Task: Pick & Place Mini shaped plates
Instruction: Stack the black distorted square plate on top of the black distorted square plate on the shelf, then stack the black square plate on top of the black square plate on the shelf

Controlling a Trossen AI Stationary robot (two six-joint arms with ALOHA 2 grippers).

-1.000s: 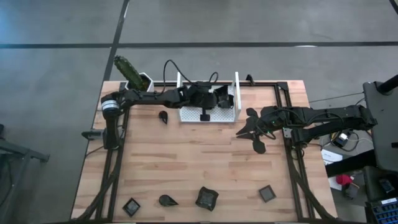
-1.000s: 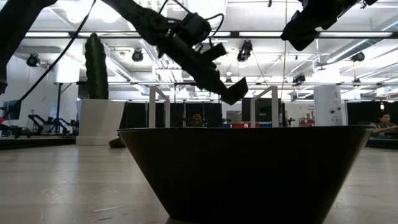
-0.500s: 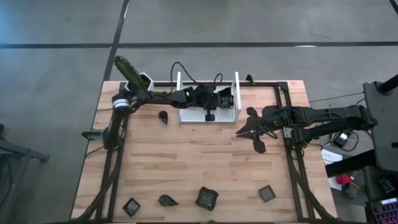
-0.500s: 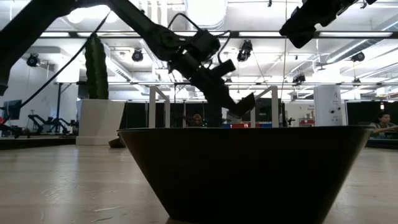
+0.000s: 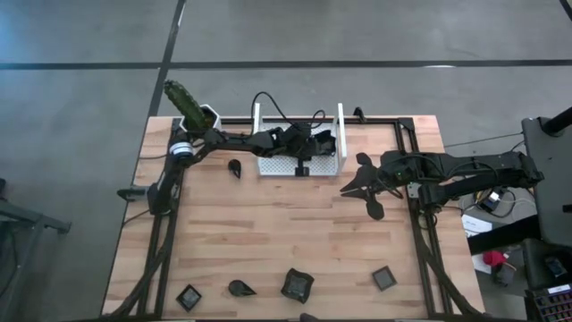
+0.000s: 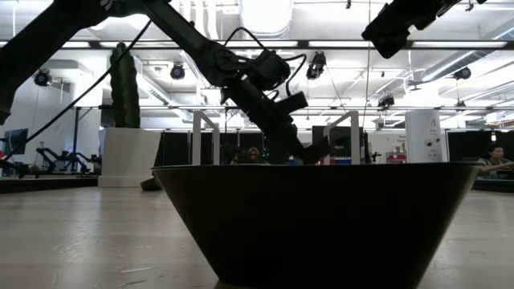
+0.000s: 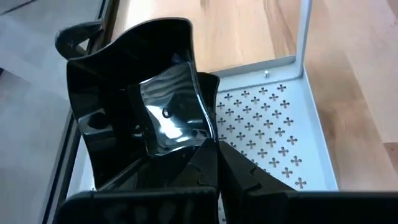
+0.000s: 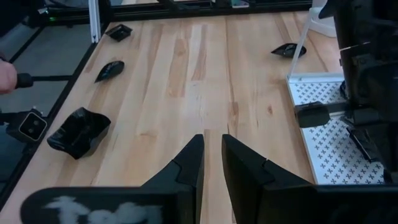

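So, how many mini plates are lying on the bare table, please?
5: four mini plates along the near edge, one beside the white tray.

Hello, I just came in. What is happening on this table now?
The left hand holds a small dark plate over the white perforated tray, apparently to set it inside. The right hand waits, holding nothing, above the table's right side. Several more plates lie on the wood.
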